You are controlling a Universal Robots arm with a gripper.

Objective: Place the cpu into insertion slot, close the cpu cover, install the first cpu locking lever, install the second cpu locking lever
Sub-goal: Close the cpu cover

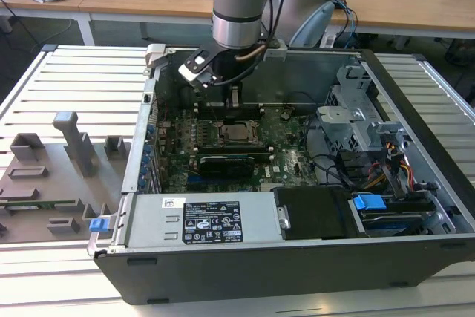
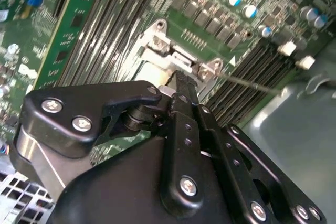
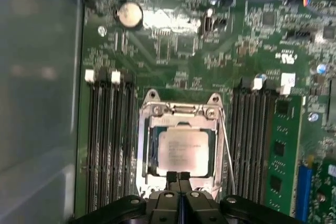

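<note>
The hand (image 1: pixel 234 100) hung low inside the open computer case (image 1: pixel 245 272), over one edge of the insertion slot (image 3: pixel 153 156). In the first wrist view its fingertips (image 3: pixel 172 178) were pressed together, clenched with nothing visible between them, right at the socket's rim. The cpu (image 3: pixel 184 150) lay flat in the slot, its pale metal top showing through the window of the cpu cover (image 3: pixel 144 148), which lay down over it. A thin locking lever (image 3: pixel 226 153) ran along one side of the socket, just beside the cover; whether it was latched could not be told. Rows of memory slots (image 3: pixel 107 145) flanked the socket on both sides, a green card (image 3: pixel 281 153) stood beyond one row, and a coin battery (image 3: pixel 129 14) sat well apart on the board. In the exterior view a long black card slot (image 1: pixel 234 162) crossed the board near the socket, with the labelled power supply (image 1: pixel 200 219) nearer the camera and a drive cage (image 1: pixel 356 120) toward the exterior view's right. The case rested on a slatted bench (image 1: pixel 74 72), grey fixtures (image 1: pixel 74 139) at the exterior view's left.
</note>
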